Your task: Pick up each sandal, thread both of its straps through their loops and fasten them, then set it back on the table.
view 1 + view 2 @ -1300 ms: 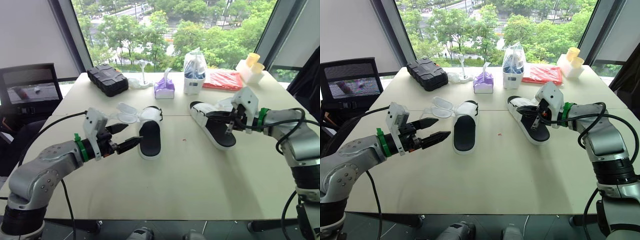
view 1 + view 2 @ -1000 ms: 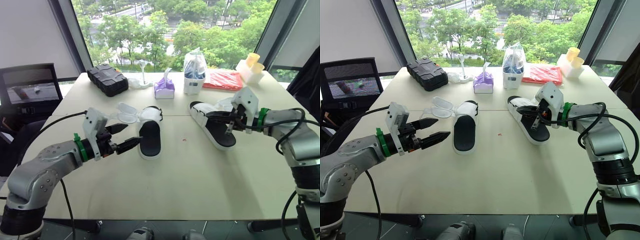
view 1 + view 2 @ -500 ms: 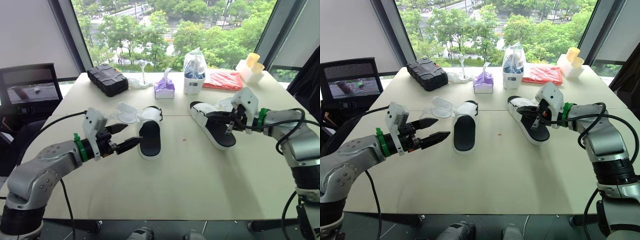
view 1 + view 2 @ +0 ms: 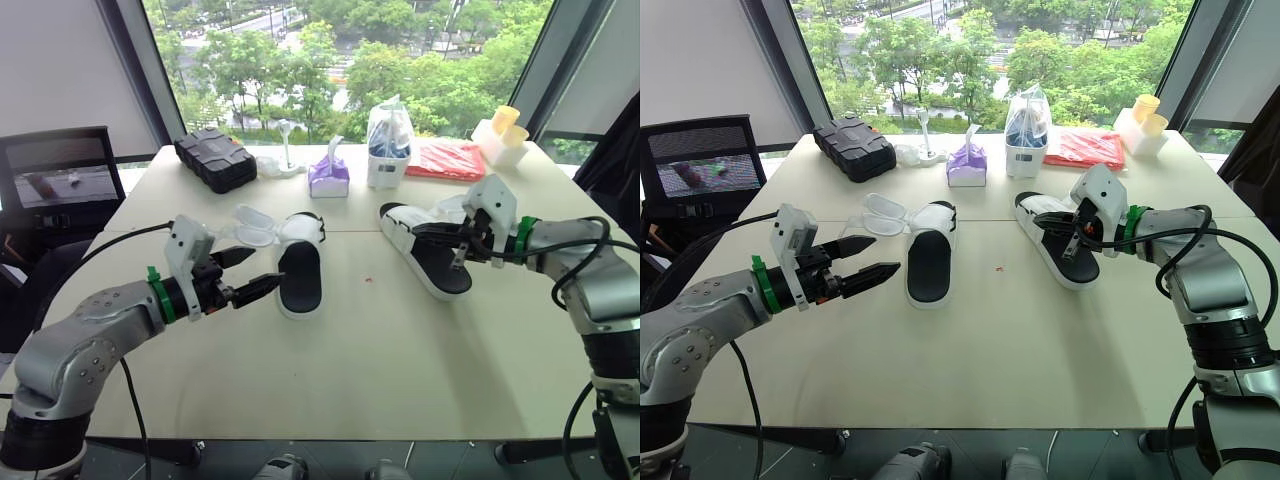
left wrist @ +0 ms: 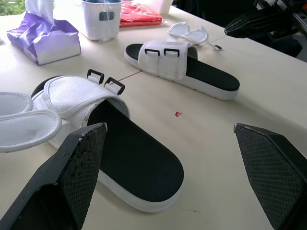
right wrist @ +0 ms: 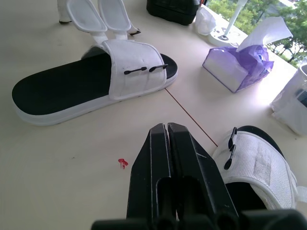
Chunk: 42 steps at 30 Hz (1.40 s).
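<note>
Two white sandals with black footbeds lie on the table. The left sandal (image 4: 298, 275) has both straps (image 4: 250, 225) flopped open toward the left, its two black loops (image 5: 105, 80) empty. My left gripper (image 4: 255, 272) hangs open just left of it, nothing between its fingers. The right sandal (image 4: 430, 255) lies at an angle, its loose straps (image 5: 189, 32) spread behind it. My right gripper (image 4: 418, 230) is shut and empty, hovering well above the table by that sandal; the left wrist view catches it too (image 5: 244, 21).
Along the far edge stand a black case (image 4: 215, 158), a purple tissue pack (image 4: 328, 175), a white container under a plastic bag (image 4: 388, 140), a red packet (image 4: 445, 158) and yellow cups (image 4: 503, 125). A dark chair (image 4: 60, 180) stands at the left. Bare tabletop (image 4: 380, 350) lies in front.
</note>
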Available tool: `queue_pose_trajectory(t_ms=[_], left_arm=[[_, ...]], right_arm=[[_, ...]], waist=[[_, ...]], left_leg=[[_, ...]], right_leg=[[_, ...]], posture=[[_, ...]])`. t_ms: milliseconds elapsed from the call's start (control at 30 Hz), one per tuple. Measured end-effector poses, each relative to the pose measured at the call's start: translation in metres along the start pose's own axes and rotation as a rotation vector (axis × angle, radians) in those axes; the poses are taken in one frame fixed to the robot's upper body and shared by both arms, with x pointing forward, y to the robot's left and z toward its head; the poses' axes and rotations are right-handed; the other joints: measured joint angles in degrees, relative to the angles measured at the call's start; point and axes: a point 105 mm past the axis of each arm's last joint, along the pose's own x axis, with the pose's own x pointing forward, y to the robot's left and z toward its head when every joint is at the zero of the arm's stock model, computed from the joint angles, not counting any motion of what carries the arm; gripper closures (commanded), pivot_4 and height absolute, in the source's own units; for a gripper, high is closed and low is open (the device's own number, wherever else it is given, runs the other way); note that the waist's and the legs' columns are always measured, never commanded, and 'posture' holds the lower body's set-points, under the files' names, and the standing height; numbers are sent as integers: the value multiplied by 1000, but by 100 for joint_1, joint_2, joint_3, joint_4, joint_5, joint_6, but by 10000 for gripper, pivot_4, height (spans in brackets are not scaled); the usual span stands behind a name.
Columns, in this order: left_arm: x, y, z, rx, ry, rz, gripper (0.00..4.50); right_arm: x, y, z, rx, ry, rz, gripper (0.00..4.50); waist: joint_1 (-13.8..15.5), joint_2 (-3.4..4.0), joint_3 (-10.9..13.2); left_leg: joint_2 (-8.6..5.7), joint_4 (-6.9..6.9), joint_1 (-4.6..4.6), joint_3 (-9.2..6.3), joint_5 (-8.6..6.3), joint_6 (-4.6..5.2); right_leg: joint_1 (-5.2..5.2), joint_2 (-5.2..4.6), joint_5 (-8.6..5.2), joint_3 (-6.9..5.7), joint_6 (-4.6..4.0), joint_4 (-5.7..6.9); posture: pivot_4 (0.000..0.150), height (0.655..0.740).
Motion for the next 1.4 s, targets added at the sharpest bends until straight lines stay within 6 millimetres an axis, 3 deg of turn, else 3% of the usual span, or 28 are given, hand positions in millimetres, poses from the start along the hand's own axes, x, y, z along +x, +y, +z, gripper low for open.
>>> queue_pose_trajectory(t_ms=[267,300,367,567,600,867,967,1200,1400], left_arm=[[1,0,2,3,-10,0,695],[1,0,2,3,-10,0,0],[1,0,2,2,-12,0,0],[5,-1,1,-1,-8,-21,0],[5,0,1,-2,-7,-21,0],[11,1,3,8,-27,-31,0],[14,0,-1,3,-11,-47,0],[17,2,1,11,-10,-59,0],[16,2,0,12,-8,-53,0]], right_arm=[[-1,-1,-4,-9,8,-19,45000],[-1,-2,-4,-8,7,-21,39533],[-1,-2,-4,-13,5,-23,32800],[-4,-14,-6,-75,29,-109,3399],[-5,-16,-7,-85,37,-125,962],[-14,-30,-21,-194,128,-183,962],[-13,-37,-37,-257,196,-192,962],[4,-64,-56,-407,281,-234,962],[24,-67,-83,-450,343,-228,962]], waist=[[0,0,0],[-1,0,0],[-1,0,0],[7,0,0],[6,0,0],[-4,0,0],[-10,0,0],[-80,0,0],[-153,0,0]], left_leg=[[0,0,0,0,0,-1],[0,0,0,0,0,0],[0,0,0,0,0,0],[-1,1,0,0,1,-1],[-1,1,0,0,1,-1],[0,1,0,1,1,-2],[0,3,0,3,1,-2],[0,0,2,6,4,-6],[0,0,2,6,6,-9]], right_leg=[[0,0,0,0,0,0],[0,0,0,0,0,0],[0,0,0,0,0,0],[1,0,0,0,0,1],[1,0,0,0,0,0],[0,1,0,0,0,1],[0,2,0,0,0,2],[-2,4,0,1,0,4],[-3,5,0,2,0,5]], posture=[[1500,7400],[1500,7400],[1500,7400],[1500,7400],[1500,7400],[1500,7400],[1500,7400],[1500,7400],[1500,7400]])
